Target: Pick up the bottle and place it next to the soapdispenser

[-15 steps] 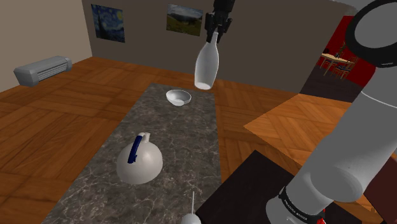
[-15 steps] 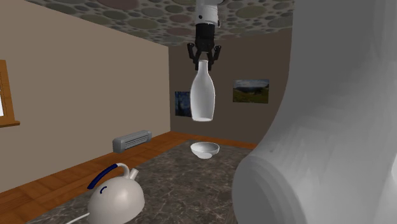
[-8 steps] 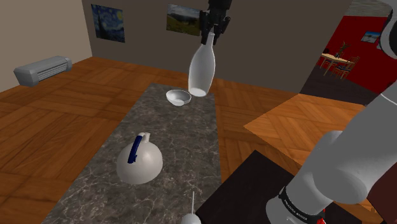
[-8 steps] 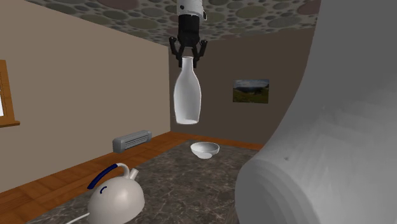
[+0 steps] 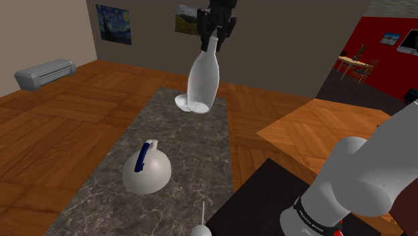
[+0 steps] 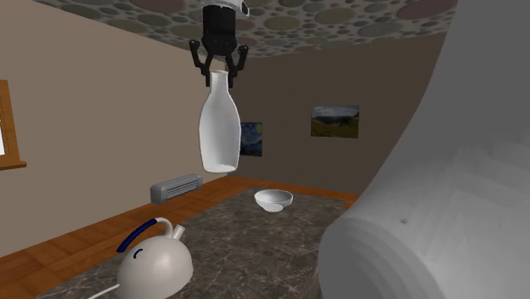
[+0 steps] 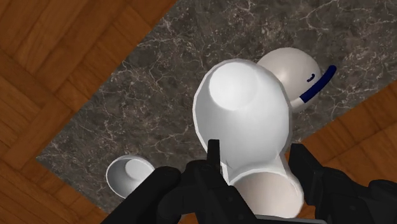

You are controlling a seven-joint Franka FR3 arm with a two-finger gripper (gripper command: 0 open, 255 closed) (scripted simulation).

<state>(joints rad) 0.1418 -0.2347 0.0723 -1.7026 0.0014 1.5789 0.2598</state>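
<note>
Claw (image 5: pixel 212 41) pinching white bottle (image 5: pixel 203 77) by neck, aloft | bowl (image 6: pixel 273 200) on dark veined table (image 5: pixel 194 154)

The gripper (image 5: pixel 212 40) has carried the bottle (image 5: pixel 203 77) toward the shoulder view's left, a little more in each picture. The bottle's base hung to the right of the white bowl (image 5: pixel 181 102) one second ago; now it covers a part of the bowl, and the bottle leans about as before. In the second exterior view the gripper (image 6: pixel 220 75) and the bottle (image 6: pixel 219 127) have also gone to the left, so the dark painting (image 6: pixel 252 138) behind them shows again. The arm (image 5: pixel 362 181) has sunk lower in the shoulder view and uncovers more of the red wall (image 5: pixel 385 64).
</note>
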